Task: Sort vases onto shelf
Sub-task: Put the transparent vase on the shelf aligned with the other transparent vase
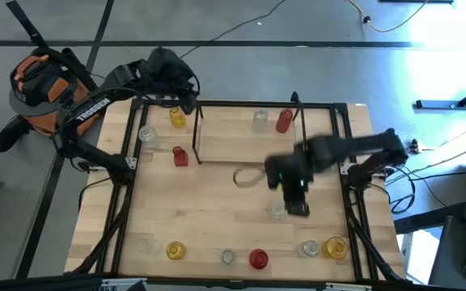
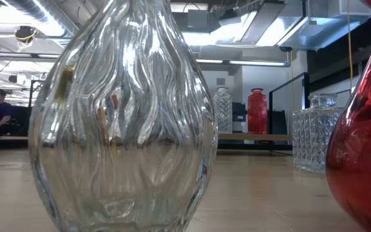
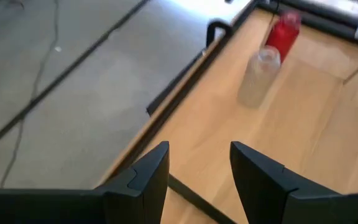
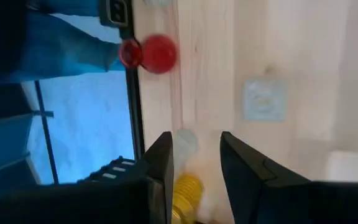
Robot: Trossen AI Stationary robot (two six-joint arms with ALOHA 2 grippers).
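Your left gripper (image 3: 199, 171) hangs released over the table's far-left corner (clear and red vases (image 3: 258, 76) near). The shelf (image 1: 249, 129) holds two vases. Your right gripper (image 1: 296, 204), also released, hovers mid-table by a clear vase (image 1: 277, 210).

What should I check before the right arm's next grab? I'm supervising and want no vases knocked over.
1. Right gripper open: ok, its fingers stand apart in the right wrist view.
2. Right gripper empty: ok, nothing is held.
3. Lined up on the nearest clear vase: cannot tell; the gripper hangs right beside it in the high view.
4. Room on the shelf: ok; only a clear shelf vase and a red shelf vase stand on it, towards its right end.
5. Left gripper out of the way: ok, open and empty at the table's far left corner.
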